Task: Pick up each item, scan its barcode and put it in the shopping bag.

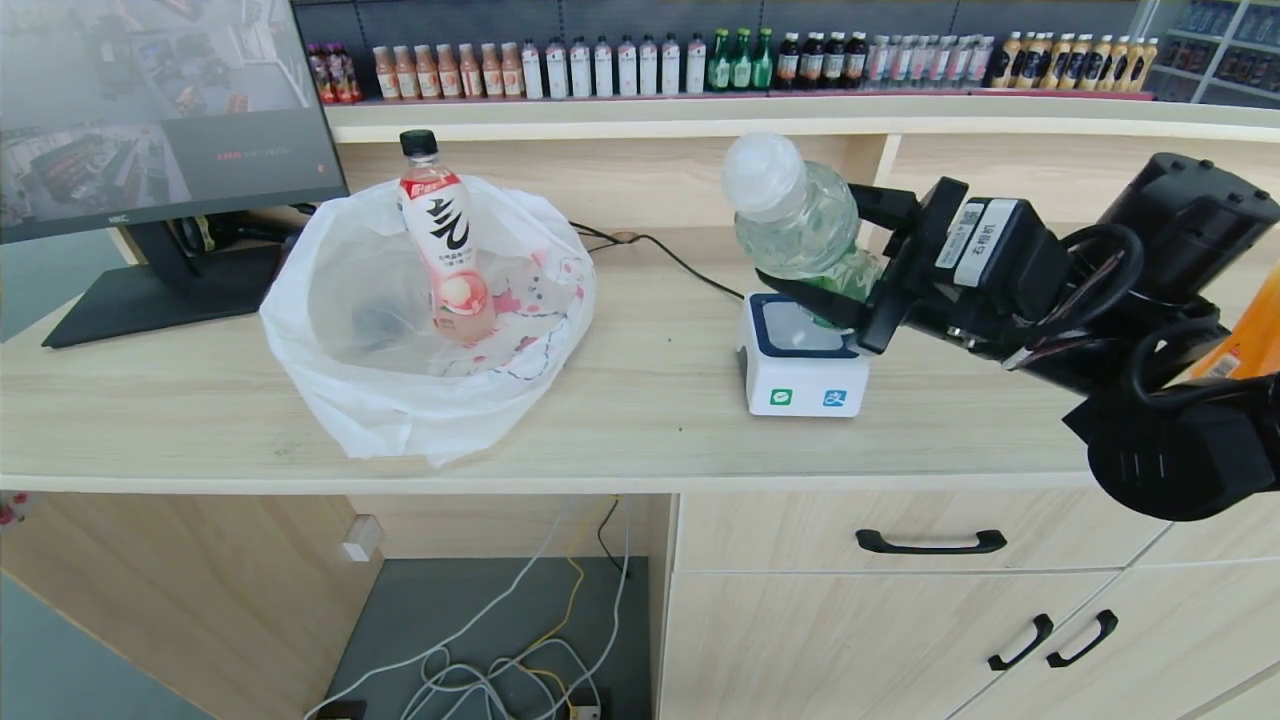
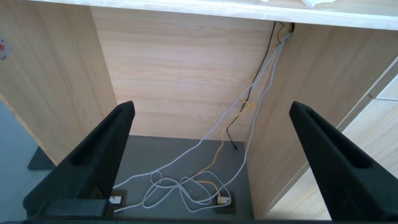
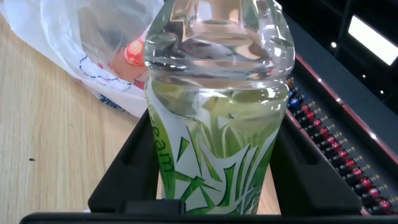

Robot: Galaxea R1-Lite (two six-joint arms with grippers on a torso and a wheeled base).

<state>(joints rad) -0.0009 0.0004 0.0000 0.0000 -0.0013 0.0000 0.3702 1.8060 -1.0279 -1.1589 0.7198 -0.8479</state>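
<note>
The right gripper (image 1: 835,250) holds a clear plastic bottle with a white cap and a green-and-white label (image 1: 790,215). Its two black fingers are closed on the labelled body from opposite sides. In the right wrist view the same bottle (image 3: 217,124) sits squarely between them. The bottle is tilted, with its cap up and leaning towards the robot's left. Its lower end hangs directly over the dark-framed window of a small white box-shaped scanner (image 1: 800,385), but the views do not settle whether the two touch.

The scanner stands on a pale wooden counter (image 1: 640,420). To its left and well apart from it, a white translucent plastic shopping bag (image 1: 400,400) lies open on the same counter. A slim bottle with a black cap and a pink-and-white label (image 1: 445,250) stands upright inside the bag.

The left gripper (image 2: 211,109) is below the counter's edge with its black fingers spread wide and nothing between them. It faces an open wooden recess where white and yellow cables (image 2: 193,186) lie coiled on a dark floor.

A black flat monitor on a stand (image 1: 150,100) sits at the counter's left end. A row of drink bottles (image 1: 700,60) lines the shelf behind. Below the counter on the right are drawers with black handles (image 1: 930,543).
</note>
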